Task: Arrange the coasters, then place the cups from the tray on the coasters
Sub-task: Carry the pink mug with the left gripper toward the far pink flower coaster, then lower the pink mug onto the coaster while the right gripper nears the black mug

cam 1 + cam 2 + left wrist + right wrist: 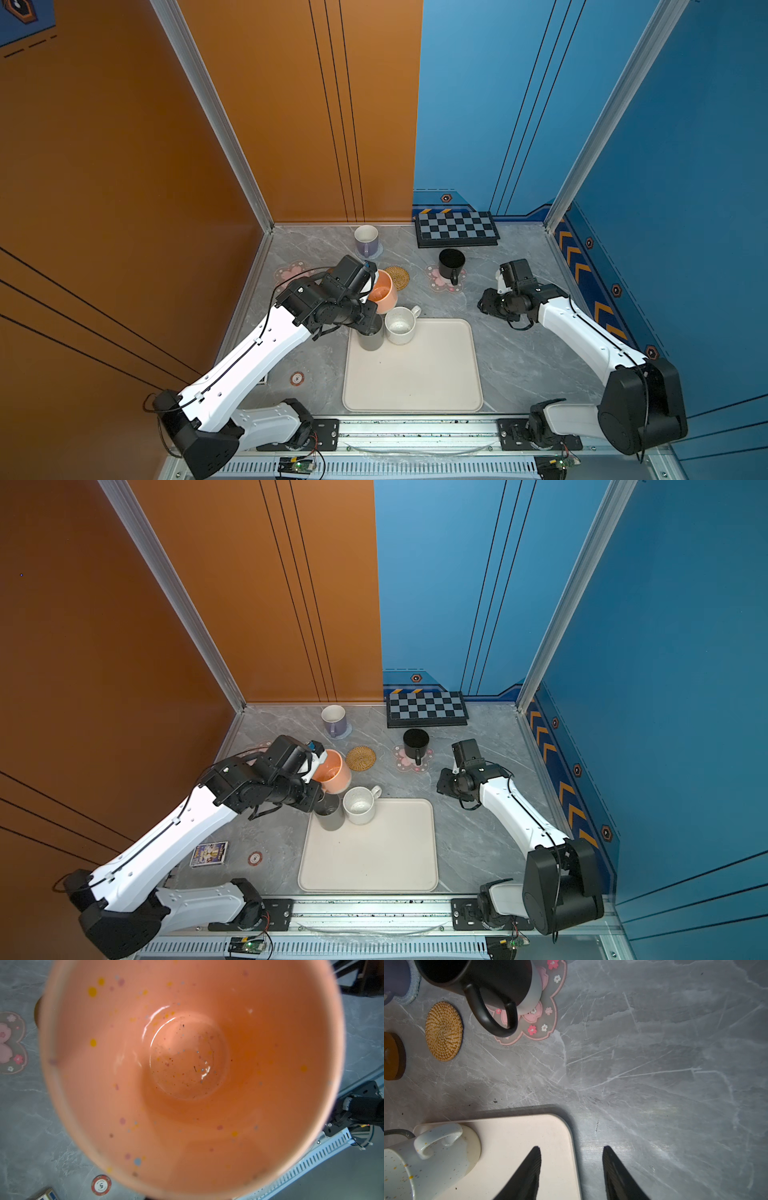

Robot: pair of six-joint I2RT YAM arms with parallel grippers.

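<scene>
The left gripper (312,766) pinches the handle of the tilted peach-orange mug (334,777) just past the tray (374,854)'s far left corner, near the rattan coaster (360,758), its arm stretched forward; the right gripper (572,1147) hangs parted and empty over the tray's far right corner and bare table (675,1064), elbow folded.

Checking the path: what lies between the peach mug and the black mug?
The rattan coaster, with no mug on it, lies between the peach mug and the black mug; both top views show it.
</scene>
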